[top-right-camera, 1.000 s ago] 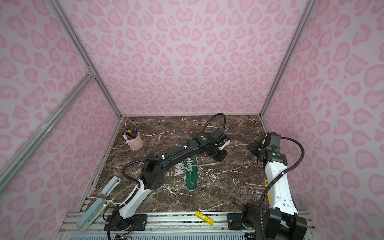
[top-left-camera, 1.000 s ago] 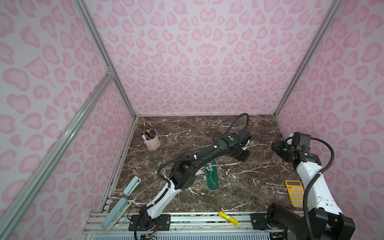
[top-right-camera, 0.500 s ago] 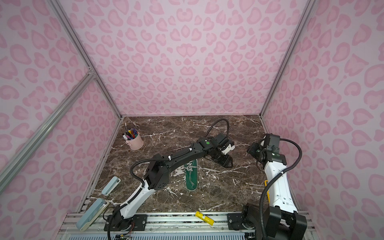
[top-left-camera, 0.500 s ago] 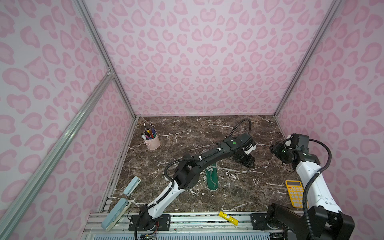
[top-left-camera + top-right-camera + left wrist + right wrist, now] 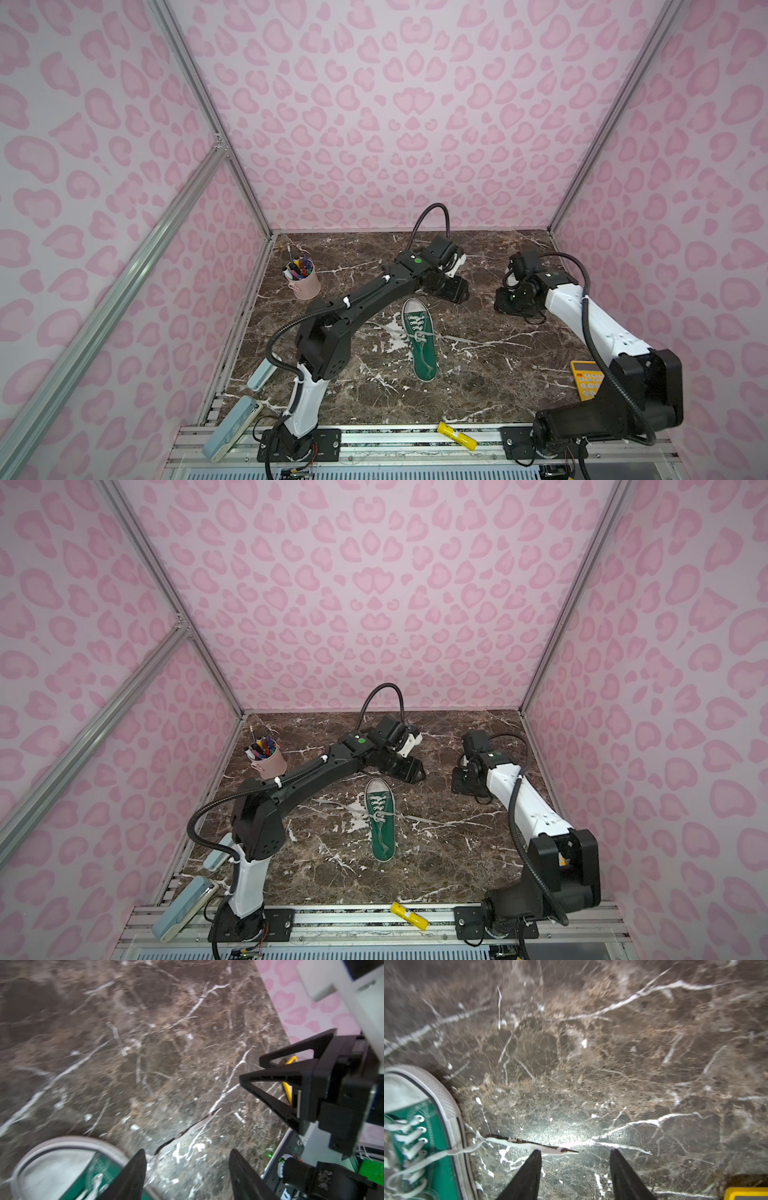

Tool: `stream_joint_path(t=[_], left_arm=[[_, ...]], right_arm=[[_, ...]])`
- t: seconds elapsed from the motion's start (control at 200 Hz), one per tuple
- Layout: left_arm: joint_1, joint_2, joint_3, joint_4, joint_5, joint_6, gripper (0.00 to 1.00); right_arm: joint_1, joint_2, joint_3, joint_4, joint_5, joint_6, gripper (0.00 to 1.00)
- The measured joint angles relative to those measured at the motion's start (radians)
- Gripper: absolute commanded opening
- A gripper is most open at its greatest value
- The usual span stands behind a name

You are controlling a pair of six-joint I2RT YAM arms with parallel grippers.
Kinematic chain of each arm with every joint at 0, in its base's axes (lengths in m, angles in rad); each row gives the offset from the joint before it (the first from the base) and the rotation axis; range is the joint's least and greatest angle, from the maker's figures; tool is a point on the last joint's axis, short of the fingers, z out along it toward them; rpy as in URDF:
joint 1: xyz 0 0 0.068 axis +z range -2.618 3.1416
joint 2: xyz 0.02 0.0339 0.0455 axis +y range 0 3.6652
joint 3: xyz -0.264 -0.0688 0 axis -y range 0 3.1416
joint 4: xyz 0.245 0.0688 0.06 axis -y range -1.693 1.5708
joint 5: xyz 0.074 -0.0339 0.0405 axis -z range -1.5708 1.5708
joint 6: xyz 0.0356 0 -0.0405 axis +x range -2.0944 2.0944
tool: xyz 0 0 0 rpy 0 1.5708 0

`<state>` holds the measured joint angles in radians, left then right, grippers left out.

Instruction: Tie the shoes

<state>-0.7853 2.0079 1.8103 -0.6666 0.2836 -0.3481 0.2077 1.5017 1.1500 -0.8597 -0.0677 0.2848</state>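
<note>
While the lace ends lie loose and we make out no knot or bow, we call this the opening step: reaching for a lace. The shoe [image 5: 419,338] sits flat mid table [image 5: 490,386], heel toward the arm bases and toe toward both grippers. The right gripper [image 5: 575,1150] hangs low over bare marble, jaws apart, nothing between them. A lace [image 5: 517,1144] trails off the shoe's side, and its tip lies just ahead of one fingertip, poking a bit into the gap. We can't tell whether it touches. The left gripper [image 5: 187,1150] is also spread and empty, with the toe cap [image 5: 56,1161] just beside one finger and the right gripper's fingers facing it nearby. Next, we think, the right gripper must shift slightly toward that tip, drop to the marble and pinch. The lace is flat and thin, so a close that's too high would miss it. The left gripper needs the other end, which its own view doesn't show, and in the top views it's hard to tell from the white veins. The pen cup [image 5: 303,282] is well off to the left of the left gripper. The calculator [image 5: 584,380] is back by the right arm's base, and a yellow bar [image 5: 457,436] and pale cases [image 5: 232,428] sit at the front edge. None of these block the lace. The crowding is the two grippers themselves, close together past the toe.
</note>
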Motion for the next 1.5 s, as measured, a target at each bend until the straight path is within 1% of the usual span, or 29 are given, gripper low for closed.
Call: stream_joint_path(t=[0.13,0.28,0.375,0.485,0.555,0.865,1.055,1.305,1.425,1.5], left_arm=[[0.077,-0.142,-0.233,0.049,-0.02,0.001,0.65],[0.137,-0.259,-0.42,0.087,-0.042,0.005,0.65],[0.162,-0.313,-0.528,0.115,-0.048,0.004,0.65],[0.175,-0.349,-0.605,0.117,-0.055,0.0,0.64],[0.175,-0.365,-0.629,0.122,-0.055,0.0,0.64],[0.177,-0.38,-0.664,0.126,-0.073,-0.008,0.63],[0.177,-0.38,-0.675,0.123,-0.08,-0.008,0.62],[0.177,-0.382,-0.679,0.122,-0.091,-0.009,0.61],[0.177,-0.382,-0.684,0.12,-0.093,-0.011,0.61],[0.177,-0.383,-0.685,0.12,-0.093,-0.011,0.6]], right_arm=[[0.112,0.088,0.012,-0.063,0.03,-0.011,0.48],[0.197,0.114,-0.029,-0.082,0.042,0.011,0.42],[0.235,0.133,-0.062,-0.082,0.042,0.018,0.39],[0.237,0.157,-0.08,-0.08,0.049,0.018,0.35],[0.237,0.172,-0.08,-0.074,0.063,0.013,0.33],[0.245,0.25,-0.064,-0.051,0.059,-0.046,0.3],[0.266,0.283,-0.033,-0.059,0.091,-0.09,0.31],[0.274,0.305,-0.024,-0.083,0.131,-0.135,0.37],[0.274,0.307,-0.024,-0.084,0.138,-0.15,0.37],[0.274,0.312,-0.025,-0.082,0.137,-0.16,0.34]])
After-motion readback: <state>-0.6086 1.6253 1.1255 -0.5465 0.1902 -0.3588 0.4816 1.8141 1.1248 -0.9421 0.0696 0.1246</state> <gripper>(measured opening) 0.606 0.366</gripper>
